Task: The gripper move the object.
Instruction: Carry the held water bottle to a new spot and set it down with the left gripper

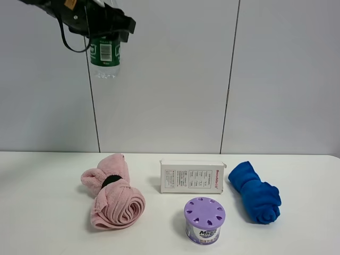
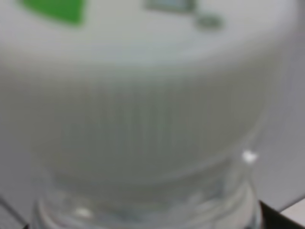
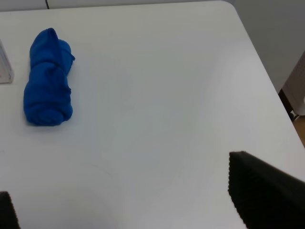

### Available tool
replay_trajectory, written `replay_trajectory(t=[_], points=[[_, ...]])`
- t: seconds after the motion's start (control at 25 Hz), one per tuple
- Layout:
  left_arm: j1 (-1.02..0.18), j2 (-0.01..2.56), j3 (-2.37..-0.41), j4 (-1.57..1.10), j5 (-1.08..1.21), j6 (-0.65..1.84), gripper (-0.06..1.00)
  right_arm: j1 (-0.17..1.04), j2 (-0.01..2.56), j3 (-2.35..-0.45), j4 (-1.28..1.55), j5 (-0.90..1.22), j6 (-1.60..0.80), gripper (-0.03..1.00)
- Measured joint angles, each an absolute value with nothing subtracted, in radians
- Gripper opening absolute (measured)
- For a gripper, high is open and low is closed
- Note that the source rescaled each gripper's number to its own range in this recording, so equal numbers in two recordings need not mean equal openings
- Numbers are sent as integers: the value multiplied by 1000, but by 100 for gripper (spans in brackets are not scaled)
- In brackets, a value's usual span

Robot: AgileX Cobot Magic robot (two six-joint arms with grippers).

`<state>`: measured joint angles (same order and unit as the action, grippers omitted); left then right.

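Ext high: left claw (image 1: 104, 33) at upper left of frame, fingers closed round the upper body of the bottle (image 1: 104, 57). Bottle hangs upright in mid-air against the wall, well above the table (image 1: 37, 212); green label and clear base show below the fingers. On the table, L to R: pink towel (image 1: 111, 199), white box (image 1: 192, 176), purple-lidded can (image 1: 204, 219) in front of the box, blue towel (image 1: 255, 199). Right arm not in this view.

L wrist: out of focus. White cap (image 2: 143, 105) fills nearly the whole frame, clear neck under it. Fingers not readable here; only dark corners at lower edge.

R wrist: right claw (image 3: 124, 200) wide open, nothing between the tips; bare table beneath. Blue towel at upper left, sliver of box at left edge.

Handling (judgement): small bottle, prob. light; fill level can't be told. Thin clear walls likely flex if squeezed, and smooth plastic may slip. Best hold looks like the shoulder just under the cap, the stiffest part. Mod. squeeze, keep upright. Set-down needs a free patch away from the towels, box and can.
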<state>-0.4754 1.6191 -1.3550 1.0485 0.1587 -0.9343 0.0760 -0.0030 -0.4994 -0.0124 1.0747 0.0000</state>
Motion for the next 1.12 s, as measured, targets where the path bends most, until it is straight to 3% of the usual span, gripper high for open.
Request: replay_trajectory(t=[0.24,0.44,0.88,1.12], points=[[-489,1515,-1343,853,450,-794,3,76,-3,-499,-12,1075,0,100],[-433,1460,-1195,716,461,-721,3,76,-3,-499,-12,1075,0,100],[-129,1404,-716,667,-34,-908,3,76,-3,-499,-12,1075,0,100],[-43,1449,-594,670,-327,-890,3,76,-3,-499,-12,1075,0,100]])
